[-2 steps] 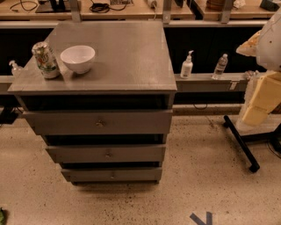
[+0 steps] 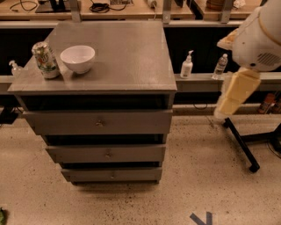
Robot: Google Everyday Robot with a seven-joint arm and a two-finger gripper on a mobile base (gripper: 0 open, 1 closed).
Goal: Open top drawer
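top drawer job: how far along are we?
Done: nothing yet. The top drawer looks shut, its front tucked under the cabinet top's edge. In hand: the gripper hangs right of the cabinet, apart from it and far from the knob. Left: reach the knob, grip it, pull the drawer out. The can and bowl sit on top, out of the way.

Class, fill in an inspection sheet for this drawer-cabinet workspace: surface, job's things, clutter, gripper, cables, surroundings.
Surface: grey cabinet top, holding two items at its left.
Job's things: top drawer looks closed; its knob untouched.
Clutter: can and white bowl, side by side.
Gripper: gripper hangs right of the cabinet, apart from it.
Cables: black cables on the bench behind.
Surroundings: pump bottle and water bottle on the ledge; black stand base on the floor.
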